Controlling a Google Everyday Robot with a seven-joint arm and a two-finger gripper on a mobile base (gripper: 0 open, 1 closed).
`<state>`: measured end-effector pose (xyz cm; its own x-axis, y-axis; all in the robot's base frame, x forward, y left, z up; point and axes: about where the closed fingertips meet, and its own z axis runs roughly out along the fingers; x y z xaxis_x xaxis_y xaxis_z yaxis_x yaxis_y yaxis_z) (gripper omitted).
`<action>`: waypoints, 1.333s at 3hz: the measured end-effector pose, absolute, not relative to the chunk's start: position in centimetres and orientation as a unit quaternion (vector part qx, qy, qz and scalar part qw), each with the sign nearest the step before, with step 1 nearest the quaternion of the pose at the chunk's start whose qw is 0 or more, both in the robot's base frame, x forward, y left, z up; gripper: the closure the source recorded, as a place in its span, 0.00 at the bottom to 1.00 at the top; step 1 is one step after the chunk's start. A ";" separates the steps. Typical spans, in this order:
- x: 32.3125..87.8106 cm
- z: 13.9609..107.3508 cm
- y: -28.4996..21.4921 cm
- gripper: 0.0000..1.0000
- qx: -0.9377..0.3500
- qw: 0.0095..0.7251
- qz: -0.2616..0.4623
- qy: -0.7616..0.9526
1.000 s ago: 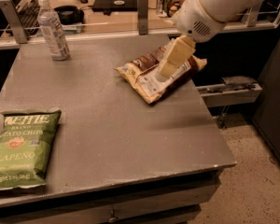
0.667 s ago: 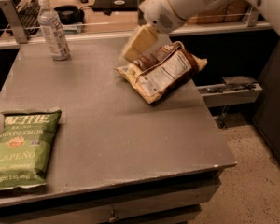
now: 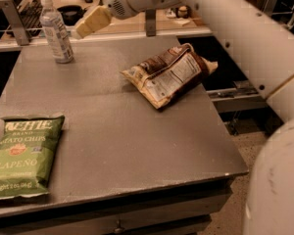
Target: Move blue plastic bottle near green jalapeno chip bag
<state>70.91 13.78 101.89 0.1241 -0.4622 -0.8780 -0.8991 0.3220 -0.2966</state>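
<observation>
The blue plastic bottle [image 3: 56,31] stands upright at the table's far left, clear with a white cap and pale label. The green jalapeno chip bag [image 3: 23,156] lies flat at the near left edge. My gripper [image 3: 91,23] hangs above the far edge of the table, just right of the bottle and apart from it, with the white arm stretching back to the right.
A brown and cream chip bag [image 3: 169,74] with a white nutrition panel lies right of the middle of the grey table [image 3: 117,141]. A metal rail and a counter with dark items run behind the table. The arm's base fills the lower right.
The gripper has swung left from over the brown bag to a spot beside the bottle. The bags and bottle have not moved.
</observation>
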 end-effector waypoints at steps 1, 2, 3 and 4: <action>73.8 102.6 19.2 0.00 -0.521 0.540 0.229 0.620; 74.9 101.3 24.4 0.00 -0.515 0.527 0.233 0.635; 76.1 98.4 27.4 0.00 -0.505 0.504 0.232 0.661; 77.4 95.9 28.5 0.00 -0.495 0.489 0.231 0.680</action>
